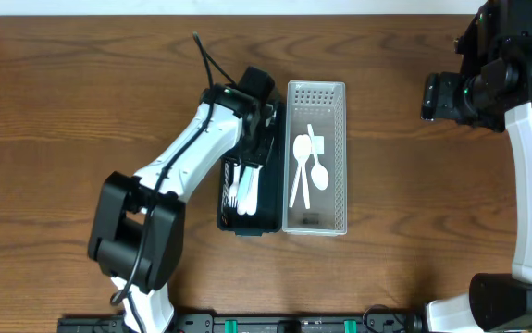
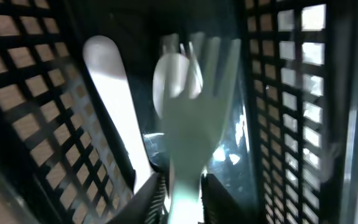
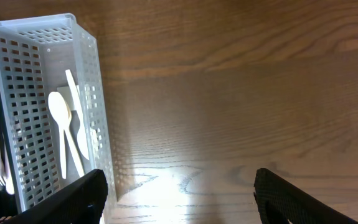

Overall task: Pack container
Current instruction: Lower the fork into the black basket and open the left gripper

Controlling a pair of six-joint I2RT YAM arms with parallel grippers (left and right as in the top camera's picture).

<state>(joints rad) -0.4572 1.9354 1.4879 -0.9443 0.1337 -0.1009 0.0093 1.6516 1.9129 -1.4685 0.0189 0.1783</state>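
Observation:
A black mesh basket [image 1: 267, 222] lies at the table's middle with white plastic cutlery [image 1: 245, 190] in it. A white mesh basket [image 1: 340, 157] beside it holds white spoons [image 1: 304, 165]. My left gripper [image 2: 183, 199] is down inside the black basket [image 2: 29, 124], shut on the handle of a pale teal plastic fork [image 2: 194, 112], tines pointing away; a spoon [image 2: 113, 93] lies to its left. My right gripper [image 3: 179, 193] is open and empty above bare wood, right of the white basket [image 3: 91, 93].
The right arm [image 1: 488, 83] hovers at the far right of the wooden table. A black rail [image 1: 293, 324] runs along the front edge.

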